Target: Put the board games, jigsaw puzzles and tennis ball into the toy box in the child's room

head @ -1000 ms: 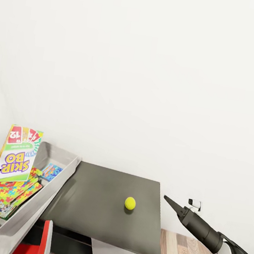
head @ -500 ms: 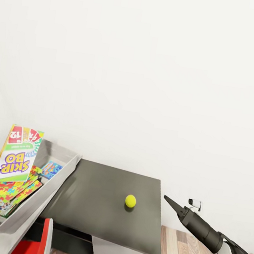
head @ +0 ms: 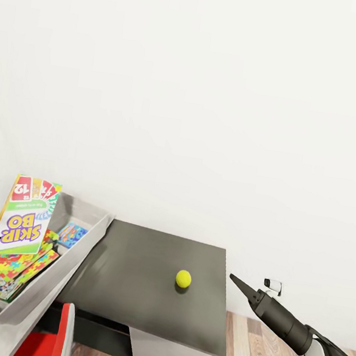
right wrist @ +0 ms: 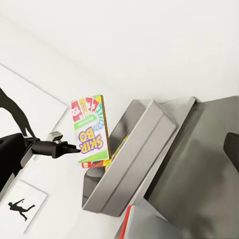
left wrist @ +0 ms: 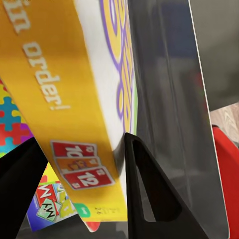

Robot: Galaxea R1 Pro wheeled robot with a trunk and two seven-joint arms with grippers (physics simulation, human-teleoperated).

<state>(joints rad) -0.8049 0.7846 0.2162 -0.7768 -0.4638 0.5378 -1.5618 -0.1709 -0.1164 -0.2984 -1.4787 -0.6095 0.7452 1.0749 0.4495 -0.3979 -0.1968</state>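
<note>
Item: Skip-Bo box (head: 22,220), pinched edgewise in my left tool (left wrist: 82,164), tilted over the toy box (head: 82,235) above the puzzles (head: 22,262) for release. Tennis ball (head: 183,279): dark tabletop (head: 129,284), awaiting. Right tool (head: 234,279): opening indeterminate, carrying nothing.

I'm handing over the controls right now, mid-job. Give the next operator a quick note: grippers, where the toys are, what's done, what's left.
Left gripper: shut on the Skip-Bo box, held tilted over the toy box.
Right gripper: free, beside the dark table section; whether it is open cannot be told.
Done: jigsaw puzzles and another colourful box lie in the toy box.
Left: release the Skip-Bo box into the bin, then pick up the tennis ball, alone on the dark top, probably with the right arm.
</note>
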